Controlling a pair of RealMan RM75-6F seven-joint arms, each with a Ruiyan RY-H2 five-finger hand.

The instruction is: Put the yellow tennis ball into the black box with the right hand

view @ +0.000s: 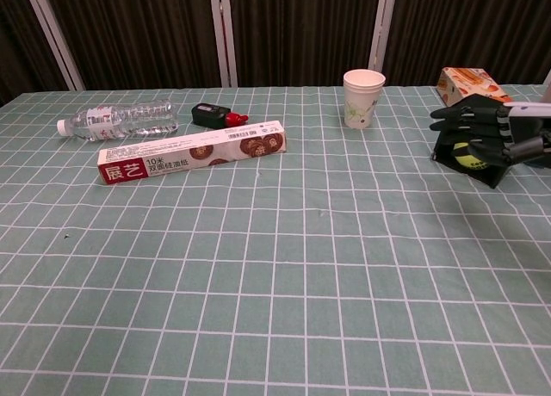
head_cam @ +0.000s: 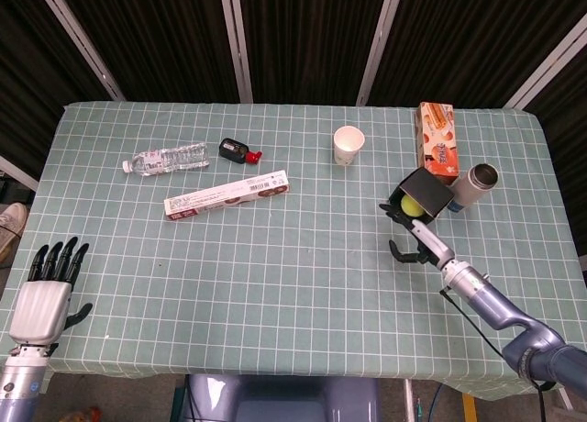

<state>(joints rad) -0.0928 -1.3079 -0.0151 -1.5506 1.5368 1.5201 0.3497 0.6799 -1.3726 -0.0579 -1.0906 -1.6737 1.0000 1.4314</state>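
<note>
At the right of the frame, the yellow tennis ball (head_cam: 412, 205) sits inside the black box (head_cam: 433, 188); our right hand (head_cam: 410, 238) hangs empty, fingers apart. We judge the ball light, springy, felt-covered, best cupped around its middle.

Yellow tennis ball (head_cam: 412, 205) sits inside black box (head_cam: 431, 192) (right hand (head_cam: 417, 238) empty).

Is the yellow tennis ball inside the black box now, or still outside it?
Inside. The tennis ball sits within the black box, and the right hand beside the opening holds nothing.
</note>
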